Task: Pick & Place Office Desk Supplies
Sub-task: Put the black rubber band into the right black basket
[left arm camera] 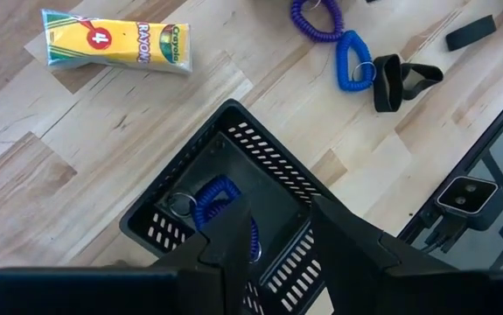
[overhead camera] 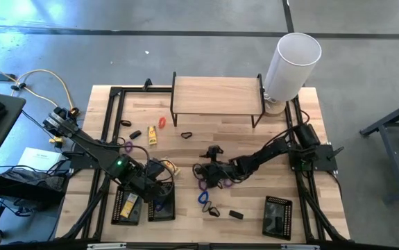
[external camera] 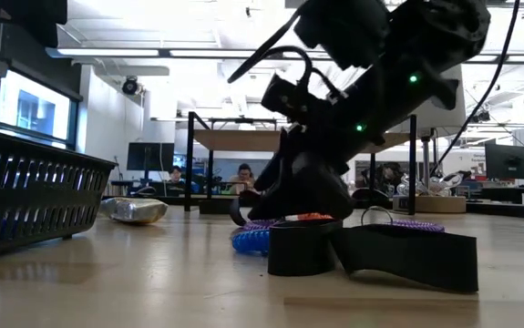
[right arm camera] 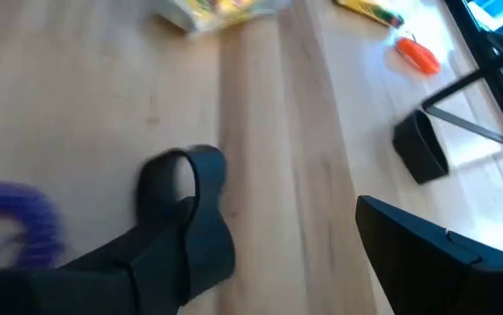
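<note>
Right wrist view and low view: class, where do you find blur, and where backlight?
Right wrist view: the whole frame is smeared, the purple coil and the orange item soft-edged. Low view: bright ceiling lights behind leave the arm nearly a silhouette, and the near table is out of focus.

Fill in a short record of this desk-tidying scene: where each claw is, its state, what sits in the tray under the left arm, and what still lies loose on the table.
left claw: over a black mesh tray, open, holding nothing
tray contents: blue coil loop
right claw: mid-table, low, open beside a black clip piece
loose nearby: crayon packet, purple coil, second blue coil
far side: orange item
</note>
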Available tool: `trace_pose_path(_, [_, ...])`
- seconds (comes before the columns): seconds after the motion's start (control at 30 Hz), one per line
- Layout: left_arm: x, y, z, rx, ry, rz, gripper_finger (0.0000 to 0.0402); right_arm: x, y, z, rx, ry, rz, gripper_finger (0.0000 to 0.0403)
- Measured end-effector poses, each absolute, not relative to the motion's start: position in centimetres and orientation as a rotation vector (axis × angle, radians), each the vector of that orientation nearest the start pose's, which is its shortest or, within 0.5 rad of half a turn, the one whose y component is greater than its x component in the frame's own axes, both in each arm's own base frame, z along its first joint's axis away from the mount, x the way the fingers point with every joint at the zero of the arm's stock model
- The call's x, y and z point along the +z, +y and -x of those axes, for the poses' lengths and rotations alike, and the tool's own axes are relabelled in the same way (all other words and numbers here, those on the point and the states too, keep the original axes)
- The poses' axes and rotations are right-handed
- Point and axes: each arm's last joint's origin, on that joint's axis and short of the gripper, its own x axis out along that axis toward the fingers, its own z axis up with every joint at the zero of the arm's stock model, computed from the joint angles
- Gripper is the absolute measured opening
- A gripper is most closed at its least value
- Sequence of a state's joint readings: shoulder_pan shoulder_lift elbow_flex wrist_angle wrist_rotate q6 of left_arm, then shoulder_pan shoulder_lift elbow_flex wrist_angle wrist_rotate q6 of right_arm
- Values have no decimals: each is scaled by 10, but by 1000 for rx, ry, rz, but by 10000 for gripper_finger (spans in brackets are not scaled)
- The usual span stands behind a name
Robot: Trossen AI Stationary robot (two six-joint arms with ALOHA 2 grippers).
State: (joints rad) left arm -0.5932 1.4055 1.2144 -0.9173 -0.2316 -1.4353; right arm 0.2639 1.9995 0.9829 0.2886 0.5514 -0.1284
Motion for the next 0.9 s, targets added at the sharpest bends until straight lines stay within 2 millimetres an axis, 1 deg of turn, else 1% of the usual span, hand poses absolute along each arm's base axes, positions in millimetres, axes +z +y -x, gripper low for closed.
trace_pose_path(0.2, [290,-146,-229,434,1008,842,117,104,73,-372,-215,706,386,296])
trace_pose_path(0.27, [290,-146,-229,433,1007,842,117,104,69,-373,-220,708,381,286])
trace_pose_path(0.33, [290,-146,-229,433,1008,842,117,104,66,-373,-227,711,381,266])
trace_pose_path(0.47, [290,-146,-229,432,1008,838,117,103,64,-373,-210,727,400,212])
trace_pose_path(0.63, [290,-141,-232,415,1028,824,117,101,65,-371,-168,756,437,132])
trace_pose_path(0.83, [290,-136,-235,408,1049,830,117,98,64,-369,-128,801,361,19])
trace_pose_path(0.9, [290,-135,-236,398,1054,819,117,98,65,-368,-138,805,341,8])
